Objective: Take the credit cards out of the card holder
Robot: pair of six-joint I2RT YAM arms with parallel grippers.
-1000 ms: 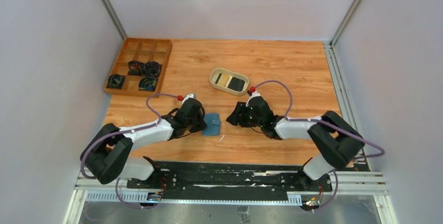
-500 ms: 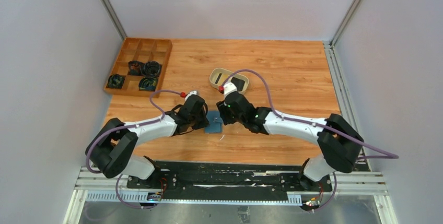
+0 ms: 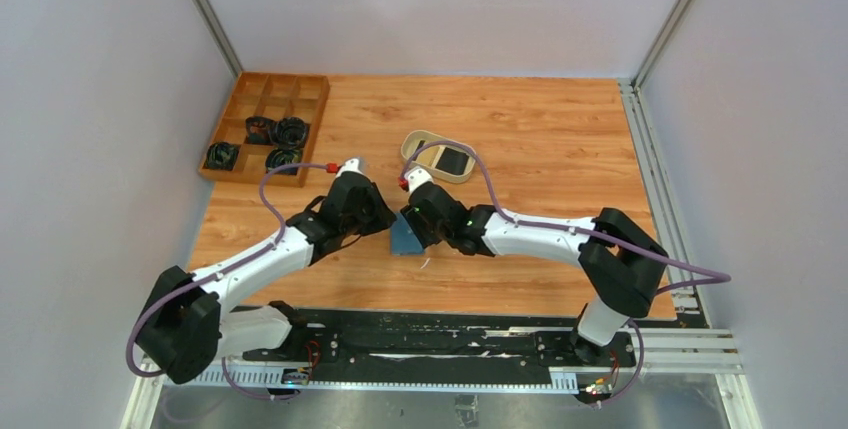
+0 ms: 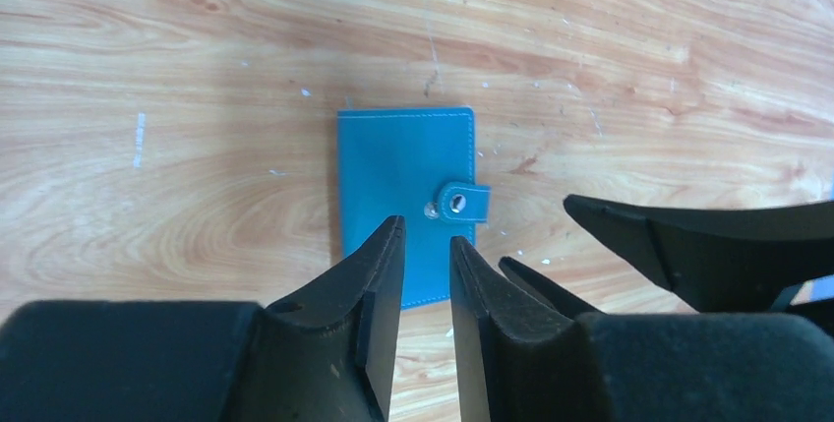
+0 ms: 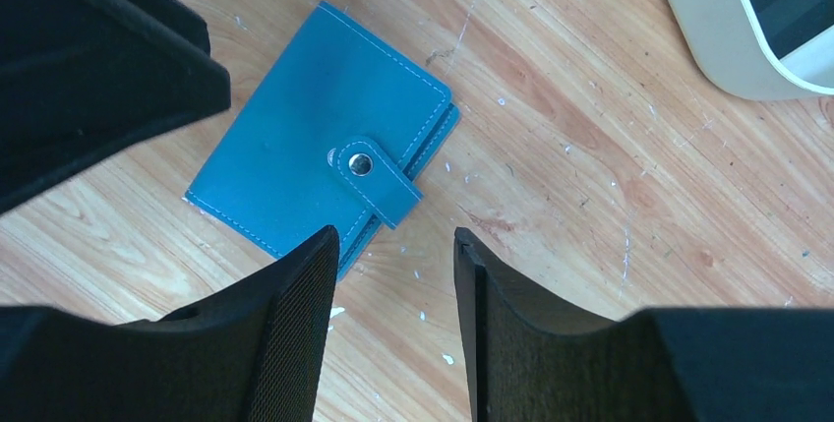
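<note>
Wooden desk [image 3: 540, 129], boxed in by pale panels on the left, right and far sides. Left arm [image 3: 260, 259] and right arm [image 3: 540, 234], white and black, reaching in from the near edge and bent toward each other near the middle of the desk.

At the far left corner, a brown compartment tray [image 3: 283, 86] with dark coiled items [image 3: 276, 144] in four of its cells. Right of the tray and just far of the two wrists, a beige oval dish [image 3: 418, 141] with a black card [image 3: 455, 161] lying in its right half.

Between the wrists, flat on the desk and near of the dish: the card holder [image 3: 404, 239], teal-blue, folded shut, with its snap tab [image 4: 462, 201] fastened over one long edge.

Left gripper [image 3: 378, 217] at the holder's left side, jaws released, parted only by a narrow gap with nothing between them. In the wrist view, tips over the holder's near edge; held above it, not touching.

Right gripper [image 3: 425, 227] at the holder's right side, close beside the left one. Jaws released and wider apart, empty, tips on either side of the holder's edge just beside the snap tab.
</note>
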